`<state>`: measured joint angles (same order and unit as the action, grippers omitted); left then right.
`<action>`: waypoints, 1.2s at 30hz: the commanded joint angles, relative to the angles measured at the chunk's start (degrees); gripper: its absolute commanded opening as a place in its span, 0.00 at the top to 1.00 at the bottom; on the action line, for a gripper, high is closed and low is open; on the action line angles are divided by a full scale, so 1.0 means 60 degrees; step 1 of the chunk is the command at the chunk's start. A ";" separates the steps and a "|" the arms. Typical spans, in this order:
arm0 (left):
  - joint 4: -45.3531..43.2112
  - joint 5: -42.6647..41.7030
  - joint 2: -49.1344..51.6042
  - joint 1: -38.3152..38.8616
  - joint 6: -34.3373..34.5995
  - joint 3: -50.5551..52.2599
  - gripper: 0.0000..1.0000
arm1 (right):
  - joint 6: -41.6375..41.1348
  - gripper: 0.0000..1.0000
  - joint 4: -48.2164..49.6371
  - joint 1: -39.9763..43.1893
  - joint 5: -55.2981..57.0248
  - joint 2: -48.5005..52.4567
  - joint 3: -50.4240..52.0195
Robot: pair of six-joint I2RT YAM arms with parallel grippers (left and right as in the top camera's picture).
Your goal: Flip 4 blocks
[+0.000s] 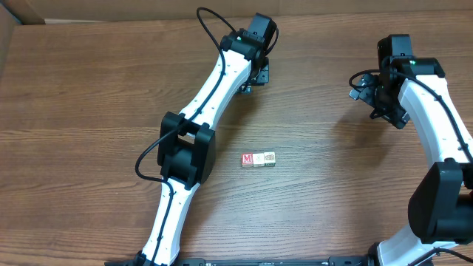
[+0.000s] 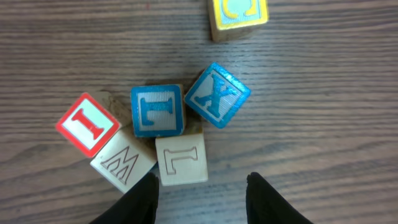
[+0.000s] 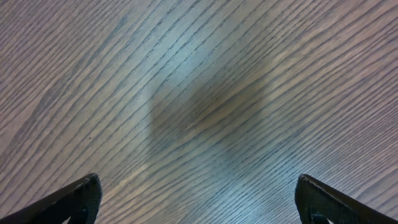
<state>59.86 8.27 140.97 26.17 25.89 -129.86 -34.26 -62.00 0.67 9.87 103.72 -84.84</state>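
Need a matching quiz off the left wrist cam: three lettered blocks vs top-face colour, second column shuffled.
Blocks:
1. I block
2. X block
3. L block

Top-face colour:
a. pale, unpainted wood
b. red
c. blue

Pairs: 1-b, 2-c, 3-a

A dark brown wood-grain table (image 1: pixel 74 89) fills nearly the whole view, its grain running side to side. Past the table's far edge lies a paler tan surface (image 1: pixel 89 7). Light from above leaves a cool sheen on the tabletop, with soft shadows in it.
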 commanded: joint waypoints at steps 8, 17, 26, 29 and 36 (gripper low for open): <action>-0.0670 0.0244 0.0208 0.0015 0.0259 0.0958 0.62 | 0.0036 0.00 0.0033 0.0011 0.0066 -0.0178 -0.0113; -0.0889 0.0444 0.0208 0.0025 0.0251 0.1027 0.69 | 0.0036 0.00 0.0033 0.0011 0.0066 -0.0178 -0.0113; -0.1439 0.0441 0.0160 0.0025 0.0146 0.1545 0.68 | 0.0036 0.00 0.0033 0.0011 0.0066 -0.0178 -0.0113; -0.1381 0.0437 0.0036 0.0025 -0.0178 0.1395 0.69 | 0.0036 0.00 0.0033 0.0011 0.0066 -0.0178 -0.0113; 0.0051 0.0441 -0.0885 0.0036 -0.0288 0.0874 0.82 | 0.0036 0.00 0.0033 0.0011 0.0069 -0.0178 -0.0113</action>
<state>58.48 9.76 140.90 26.17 25.17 -122.04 -34.28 -62.00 0.67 9.82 103.72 -84.84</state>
